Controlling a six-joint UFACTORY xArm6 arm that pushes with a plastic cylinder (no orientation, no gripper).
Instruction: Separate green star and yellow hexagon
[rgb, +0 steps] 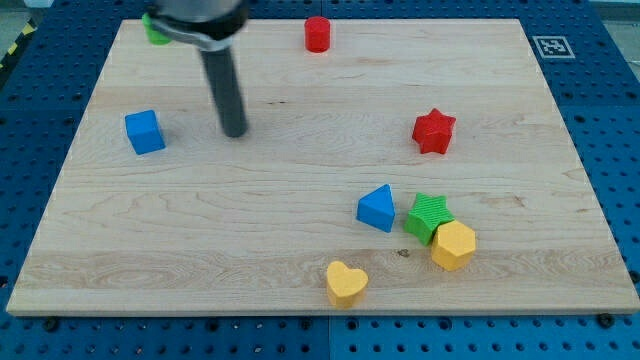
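Green star (429, 216) and yellow hexagon (453, 245) touch near the board's (300, 240) lower right.
From the view's left: blue cube (145, 131), my tip (235, 132) touching no block and well apart from the pair, yellow heart (346, 282), blue triangle (377, 208), red star (433, 131).

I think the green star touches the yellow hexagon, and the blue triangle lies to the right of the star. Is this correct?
Not quite. The green star does touch the yellow hexagon, but the blue triangle lies to the star's left, not its right, as the camera view shows.
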